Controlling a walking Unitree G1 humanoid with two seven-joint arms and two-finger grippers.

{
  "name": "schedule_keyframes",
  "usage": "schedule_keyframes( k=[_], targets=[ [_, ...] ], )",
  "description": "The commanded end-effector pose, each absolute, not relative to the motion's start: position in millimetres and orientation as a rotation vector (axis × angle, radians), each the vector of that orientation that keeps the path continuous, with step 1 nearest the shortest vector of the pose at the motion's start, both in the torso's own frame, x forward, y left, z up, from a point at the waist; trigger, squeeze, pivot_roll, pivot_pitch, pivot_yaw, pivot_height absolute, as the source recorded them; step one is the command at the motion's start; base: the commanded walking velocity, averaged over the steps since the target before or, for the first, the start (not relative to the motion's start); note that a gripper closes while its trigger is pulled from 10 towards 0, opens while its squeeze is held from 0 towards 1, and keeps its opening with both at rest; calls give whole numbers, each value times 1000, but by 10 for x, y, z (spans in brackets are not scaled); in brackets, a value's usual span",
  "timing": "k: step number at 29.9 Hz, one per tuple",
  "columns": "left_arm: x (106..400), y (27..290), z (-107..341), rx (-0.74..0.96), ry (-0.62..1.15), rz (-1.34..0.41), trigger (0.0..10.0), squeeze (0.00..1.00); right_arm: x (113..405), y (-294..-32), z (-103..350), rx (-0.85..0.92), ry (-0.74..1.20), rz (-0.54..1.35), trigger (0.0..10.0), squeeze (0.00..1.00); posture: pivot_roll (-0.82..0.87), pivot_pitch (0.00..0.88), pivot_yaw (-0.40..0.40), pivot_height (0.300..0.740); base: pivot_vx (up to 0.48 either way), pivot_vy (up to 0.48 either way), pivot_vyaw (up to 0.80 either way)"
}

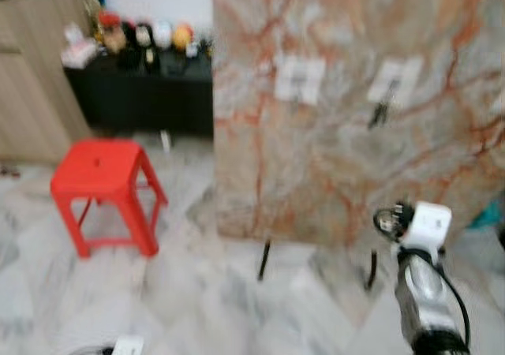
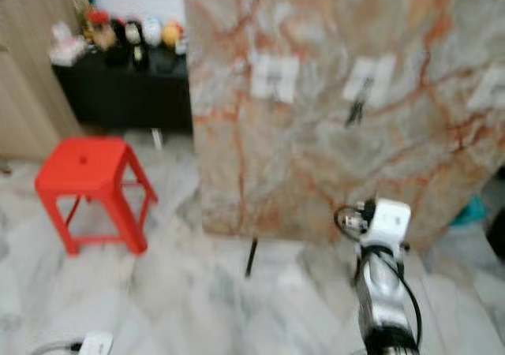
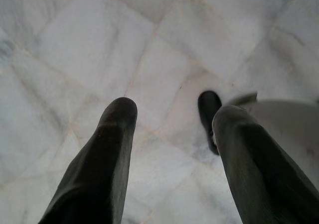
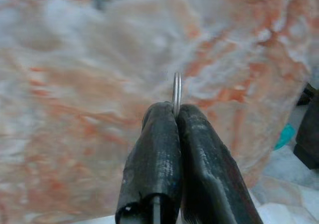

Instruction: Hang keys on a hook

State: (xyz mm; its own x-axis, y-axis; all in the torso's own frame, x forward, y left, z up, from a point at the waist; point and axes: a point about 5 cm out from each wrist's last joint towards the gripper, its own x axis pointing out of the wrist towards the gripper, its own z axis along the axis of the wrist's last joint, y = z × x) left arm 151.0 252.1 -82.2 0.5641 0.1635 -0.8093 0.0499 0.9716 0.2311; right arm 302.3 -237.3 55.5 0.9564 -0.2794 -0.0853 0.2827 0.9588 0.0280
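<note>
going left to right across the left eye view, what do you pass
Wooden cabinet → red stool → black sideboard with figurines → marble board with two white hook plates, the right-hand one with something dark hanging → right arm, its fingers pinching a key ring.

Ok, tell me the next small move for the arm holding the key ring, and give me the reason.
Probably raise the right gripper and push it forward toward the white hook plates on the marble board. The fingers are shut on the key ring, which faces bare marble well below the plates, and the arm sits low in the head view. The picture is blurred, so the hooks themselves are hard to make out.
</note>
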Motion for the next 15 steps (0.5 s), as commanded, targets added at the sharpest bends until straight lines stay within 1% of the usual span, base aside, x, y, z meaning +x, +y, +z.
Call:
schedule_keyframes(
  k=[1, 14, 15],
  targets=[
    [1477, 2453, -858, 223, 989, 59, 10000, 0, 3013, -2444, 585, 38, 71, -308, 10000, 0, 11, 0, -68, 740, 0, -356, 0],
    [1493, 2454, -853, 218, 989, 61, 10000, 0, 3004, -2431, 568, 41, 79, -315, 10000, 0, 9, 0, -67, 740, 0, -354, 0],
    [1492, 2454, -853, 215, 990, 62, 10000, 0, 3004, -2434, 569, 41, 78, -317, 10000, 0, 10, 0, -68, 740, 0, 0, 0]
  ],
)
